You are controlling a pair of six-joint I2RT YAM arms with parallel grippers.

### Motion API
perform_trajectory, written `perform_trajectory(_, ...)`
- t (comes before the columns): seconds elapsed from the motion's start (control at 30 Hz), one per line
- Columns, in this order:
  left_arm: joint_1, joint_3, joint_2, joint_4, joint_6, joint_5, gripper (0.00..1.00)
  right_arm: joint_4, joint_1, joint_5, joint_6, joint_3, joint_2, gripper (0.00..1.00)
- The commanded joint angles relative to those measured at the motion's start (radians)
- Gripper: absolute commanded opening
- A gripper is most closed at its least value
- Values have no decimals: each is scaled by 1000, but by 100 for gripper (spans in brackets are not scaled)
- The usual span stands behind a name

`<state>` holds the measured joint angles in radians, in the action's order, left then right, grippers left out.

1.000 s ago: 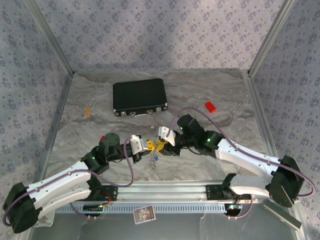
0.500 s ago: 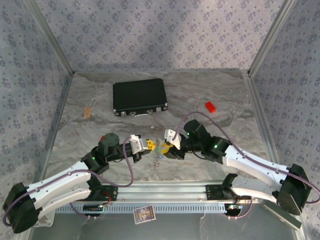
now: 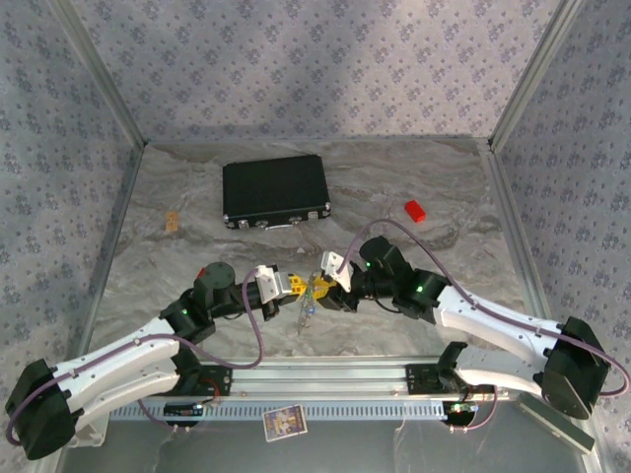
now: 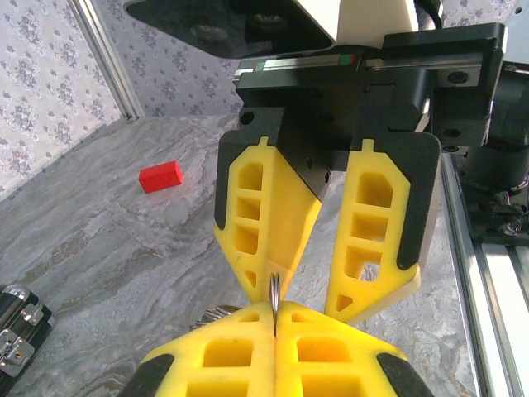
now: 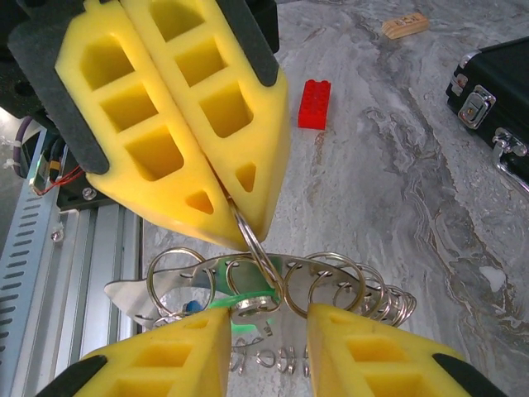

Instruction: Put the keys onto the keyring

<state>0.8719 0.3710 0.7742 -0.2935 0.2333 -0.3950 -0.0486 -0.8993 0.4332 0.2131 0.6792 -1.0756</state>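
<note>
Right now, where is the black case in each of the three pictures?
Top external: black case, above centre, slightly left.
Left wrist: the case's latched corner, bottom-left.
Right wrist: the case at the right edge.
Shared landmark: the left end effector, yellow-fingered, pinching a metal ring.

table (image 3: pixel 414 168): grey marbled, I'd say
black case (image 3: pixel 275 192): flat, back middle
red block (image 3: pixel 415 210): right of it
tan chip (image 3: pixel 173 222): left edge
</note>
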Motion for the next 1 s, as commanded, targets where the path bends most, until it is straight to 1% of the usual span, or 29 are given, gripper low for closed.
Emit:
perform_trajectory(0.0,3,8,-2,-78,-21,8,0,11,-7,19,-24,-6,3,31)
perform_trajectory(0.37,3,4,-3,-89,-19,10,0,-14,-5,-22,-5,-4,61,27)
perform_trajectory(0.57,3,8,4,-90,-23,-2,0,-9,-3,-16,4,8,45,26)
perform_trajectory(0.97,3,10,9,-93,-25,-20,0,44,-3,-13,-7,19,-7,14)
